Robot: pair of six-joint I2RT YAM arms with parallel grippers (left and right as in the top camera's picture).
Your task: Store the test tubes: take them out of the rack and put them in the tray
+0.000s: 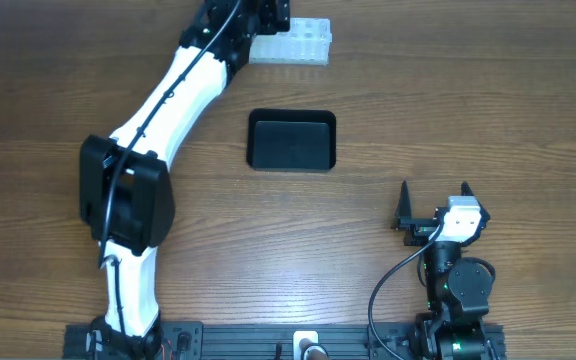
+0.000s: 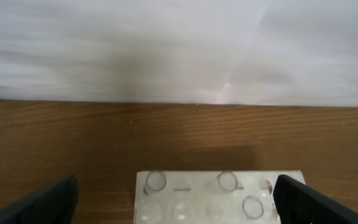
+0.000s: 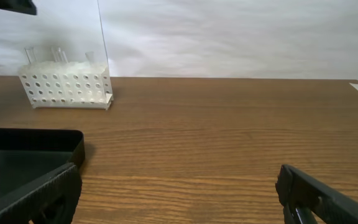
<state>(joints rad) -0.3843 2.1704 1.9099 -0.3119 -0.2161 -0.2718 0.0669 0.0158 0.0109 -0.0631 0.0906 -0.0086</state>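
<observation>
- Top view: the left claw (image 1: 271, 14) hangs above the white rack (image 1: 296, 45) at the table's (image 1: 488, 110) far side. The black tray (image 1: 291, 141) lies nearby, apart from it. The right claw (image 1: 434, 203) is spread and holds nothing.
- Left wrist view: the left claw (image 2: 176, 186) is spread wide above the rack (image 2: 191, 208).
- Right wrist view: test tubes (image 3: 58, 55) stand upright in the rack (image 3: 66, 87).

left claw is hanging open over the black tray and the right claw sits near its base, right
Not over the black tray, which lies apart: the left wrist view shows the left claw hanging open over the white rack. The right claw does sit near its base.
</observation>
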